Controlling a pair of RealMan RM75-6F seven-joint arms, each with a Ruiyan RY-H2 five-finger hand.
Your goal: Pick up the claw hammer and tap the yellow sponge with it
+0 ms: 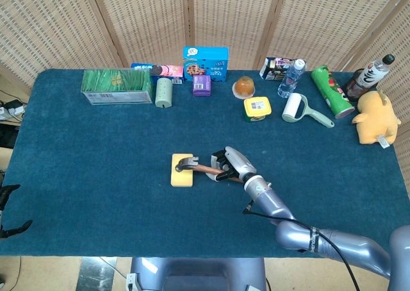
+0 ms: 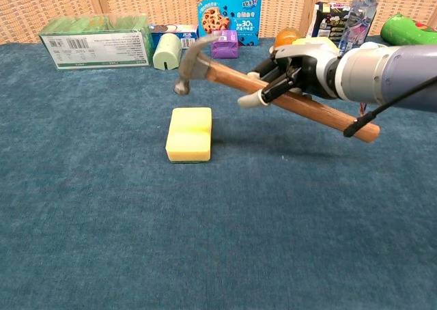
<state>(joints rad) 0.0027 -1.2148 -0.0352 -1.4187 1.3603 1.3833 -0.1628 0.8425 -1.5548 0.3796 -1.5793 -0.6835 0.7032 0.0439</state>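
Note:
The yellow sponge [image 2: 189, 134] [image 1: 182, 170] lies flat on the blue table near its middle. My right hand [image 2: 290, 74] [image 1: 232, 165] grips the wooden handle of the claw hammer [image 2: 240, 83] [image 1: 192, 166] and holds it in the air. The handle slopes down to the right. Its steel head [image 2: 191, 63] hangs above the sponge's far end, clear of it. My left hand shows at the left edge of the head view.
Along the far edge stand a green box [image 1: 116, 86], a pale green roll [image 1: 164, 93], a blue cookie box [image 1: 205, 63], a purple box [image 1: 202, 84], a yellow-lidded tub [image 1: 257, 109], a water bottle [image 1: 290, 78], a lint roller [image 1: 297, 108], a green can [image 1: 331, 91] and a yellow plush toy [image 1: 375, 117].

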